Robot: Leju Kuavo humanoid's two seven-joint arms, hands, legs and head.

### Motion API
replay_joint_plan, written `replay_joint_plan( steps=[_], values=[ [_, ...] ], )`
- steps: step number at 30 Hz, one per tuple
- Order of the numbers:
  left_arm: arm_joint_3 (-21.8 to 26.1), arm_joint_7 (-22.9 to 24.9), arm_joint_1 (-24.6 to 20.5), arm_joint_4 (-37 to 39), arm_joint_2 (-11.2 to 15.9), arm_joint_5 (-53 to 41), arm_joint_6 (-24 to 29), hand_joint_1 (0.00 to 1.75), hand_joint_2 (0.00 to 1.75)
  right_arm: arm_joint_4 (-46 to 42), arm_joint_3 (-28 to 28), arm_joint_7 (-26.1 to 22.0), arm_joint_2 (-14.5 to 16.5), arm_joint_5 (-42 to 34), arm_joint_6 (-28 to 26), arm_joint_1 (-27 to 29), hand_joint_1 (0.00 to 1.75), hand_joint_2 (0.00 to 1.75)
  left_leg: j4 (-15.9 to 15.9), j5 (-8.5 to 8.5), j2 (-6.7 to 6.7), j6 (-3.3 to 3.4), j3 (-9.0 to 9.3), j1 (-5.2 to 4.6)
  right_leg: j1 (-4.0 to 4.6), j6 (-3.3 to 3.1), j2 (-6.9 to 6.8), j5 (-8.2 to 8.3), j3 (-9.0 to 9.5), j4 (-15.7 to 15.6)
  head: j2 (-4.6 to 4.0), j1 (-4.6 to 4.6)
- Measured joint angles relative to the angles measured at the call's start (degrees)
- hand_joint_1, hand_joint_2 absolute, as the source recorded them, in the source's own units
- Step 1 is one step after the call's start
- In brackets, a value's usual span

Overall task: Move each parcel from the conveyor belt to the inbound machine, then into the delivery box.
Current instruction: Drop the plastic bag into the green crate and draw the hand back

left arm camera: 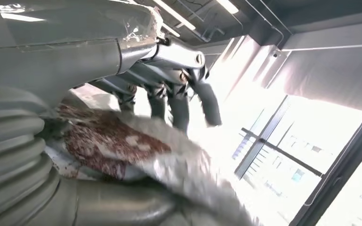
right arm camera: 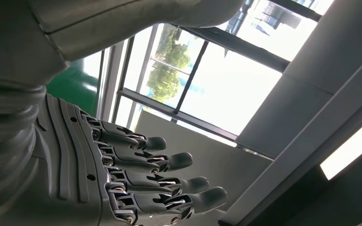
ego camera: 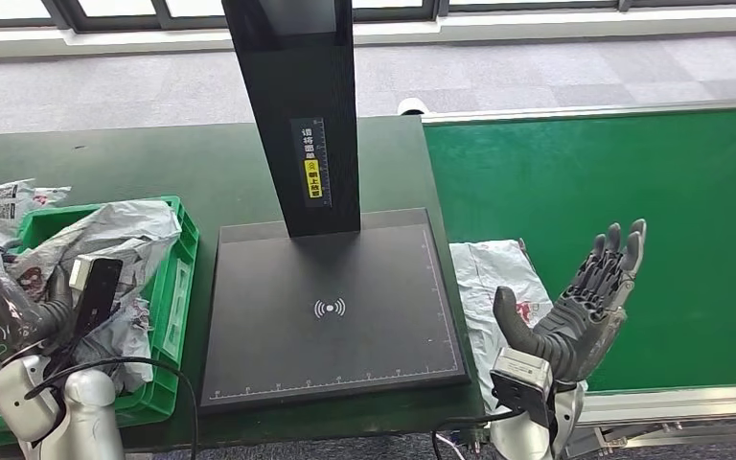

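Presently, item by item, from the fingers outward.

Left hand [ego camera: 5, 311]: fingers [left arm camera: 179, 101] curled down on a crinkled grey parcel [left arm camera: 136, 150] with red print; thumb beneath it. Position: 8 o'clock of the head view, above the green delivery box [ego camera: 184, 278], which already carries other grey bags [ego camera: 120, 235].

Right hand [ego camera: 575, 316]: fingers [right arm camera: 169, 181] straight and close together, pointing up, holding nothing; raised at 4 o'clock.

White parcel [ego camera: 484, 278]: flat at the near left corner of the green conveyor belt [ego camera: 632, 240], just beside the raised right hand, at 9 o'clock from it.

Inbound machine [ego camera: 331, 307]: dark scan plate with black upright post, centre of the dark green tabletop [ego camera: 192, 163].

Handling note, left hand, as a judgement: this looks like the drop into the box. Lower the parcel well inside the rim before parting the fingers, so the slack film does not snag or spill over the edge.

Handling note, right hand: turn the palm down over the white parcel's middle; its thin film will likely need a pinch, not a scoop.
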Motion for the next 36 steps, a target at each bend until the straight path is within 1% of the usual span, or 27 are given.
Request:
replay_joint_plan(
  steps=[6, 15, 23, 26, 28, 30, 32, 34, 36],
  values=[
    [1.7, -1.1, -0.7, 1.2, -0.1, 1.0, 0.0, 0.0, 1.75, 0.0, 0.0, 0.0, 0.0, 0.4, 0.0, 0.2, 0.0, 1.75, 0.0, 0.0, 0.0, 0.0, -0.01, 0.0, 0.0, 0.0, 0.0, 0.0, 0.0, 0.0, 0.0, 0.0],
    [2.0, -1.9, -0.9, 1.9, -0.1, 1.9, 0.0, 0.0, 1.75, 0.0, 0.0, 0.0, 0.0, 0.5, 0.0, 0.2, 0.0, 1.75, 0.0, 0.0, -0.01, 0.0, -0.01, 0.0, -0.01, 0.0, -0.01, 0.0, 0.01, 0.0, 0.0, 0.0],
    [2.0, -6.7, -0.7, -0.5, -0.1, 9.0, 0.0, 0.0, 1.75, 0.0, 0.0, 0.0, 0.0, 0.6, 0.0, 0.2, 0.0, 1.75, 0.0, 0.0, -0.02, 0.0, -0.02, 0.01, 0.0, 0.0, -0.01, 0.0, 0.02, 0.0, 0.0, 0.0],
    [2.0, -11.8, -0.3, -3.0, -0.1, 16.3, 0.0, 0.0, 1.75, 0.4, -0.2, 0.0, 0.0, 1.0, 0.0, 0.2, 0.0, 1.75, 0.0, 0.0, -0.02, 0.0, -0.03, 0.01, 0.0, 0.0, -0.01, 0.0, 0.02, 0.0, 0.0, 0.0],
    [2.0, -16.7, 0.2, -4.7, -0.2, 24.0, 0.0, 0.0, 1.75, 1.5, -0.9, 0.3, 0.0, 1.9, 0.0, 0.0, 0.0, 0.87, 0.0, 0.0, -0.02, 0.0, -0.03, 0.01, 0.0, 0.0, -0.01, 0.0, 0.02, 0.0, 0.0, 0.0],
    [1.1, -20.9, 1.6, -6.8, -0.4, 33.3, 0.0, 0.0, 1.75, 4.4, -2.3, 2.9, 0.0, 5.5, 0.0, -1.0, 0.0, 0.0, 0.0, -0.01, 0.03, -0.01, -0.01, 0.01, -0.01, 0.0, 0.01, 0.0, 0.01, 0.0, 0.0, -0.01],
    [-1.8, -23.1, 3.7, -10.1, -0.5, 41.4, 0.0, 0.0, 1.75, 9.0, -4.3, 8.2, 0.0, 13.0, 0.1, -2.9, 0.0, 0.0, 0.0, 0.0, 0.03, 0.0, -0.02, 0.01, 0.0, 0.0, 0.0, 0.0, 0.01, 0.0, 0.0, -0.01],
    [-5.3, -23.8, 5.3, -13.9, -0.5, 45.9, 0.0, 0.0, 1.75, 14.3, -6.8, 12.5, 0.0, 20.6, 0.1, -5.6, 0.0, 0.87, 0.0, 0.02, -0.04, 0.03, -0.05, 0.0, 0.0, 0.01, -0.1, 0.01, 0.04, 0.0, 0.0, 0.0],
    [-8.2, -23.9, 6.8, -17.7, -0.3, 48.3, 0.0, 0.0, 1.75, 19.4, -9.9, 15.0, 0.1, 26.4, 0.1, -8.3, 0.0, 1.75, 0.0, 0.03, -0.08, 0.04, -0.02, -0.01, -0.01, 0.02, -0.16, 0.01, 0.09, 0.0, 0.0, 0.0]
  ],
)
